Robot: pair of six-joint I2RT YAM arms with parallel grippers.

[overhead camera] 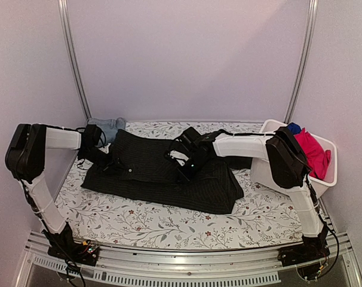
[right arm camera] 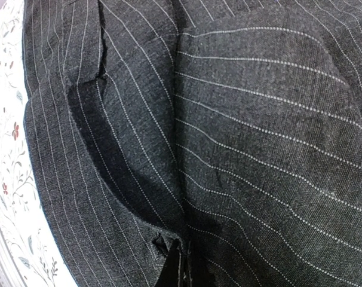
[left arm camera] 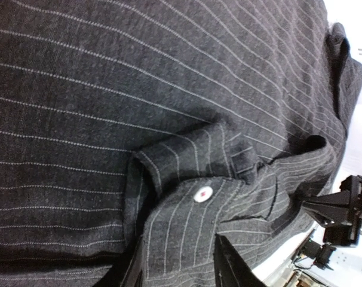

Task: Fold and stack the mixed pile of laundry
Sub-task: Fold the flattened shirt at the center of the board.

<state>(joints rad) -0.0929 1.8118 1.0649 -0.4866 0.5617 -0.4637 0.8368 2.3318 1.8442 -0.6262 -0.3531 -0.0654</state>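
Observation:
The black pinstriped shirt (overhead camera: 146, 156) lies spread over the middle of the table. My left gripper (overhead camera: 113, 162) sits low over its left part. In the left wrist view that gripper (left arm camera: 178, 251) is open, and a cuff with a white button (left arm camera: 202, 194) lies between its fingers (left arm camera: 232, 266). My right gripper (overhead camera: 187, 169) rests on the shirt's middle. Seen from the right wrist, it (right arm camera: 182, 248) is shut, with a crease of the shirt (right arm camera: 258, 119) pinched at its tips. A light blue denim piece (overhead camera: 108, 125) lies at the back left.
A white plastic bin (overhead camera: 261, 173) stands at the right edge, holding a red-pink cloth (overhead camera: 312, 149) and a royal blue cloth (overhead camera: 294, 128). The floral table cover (overhead camera: 139, 221) shows in front of the shirt. Walls close in the back and both sides.

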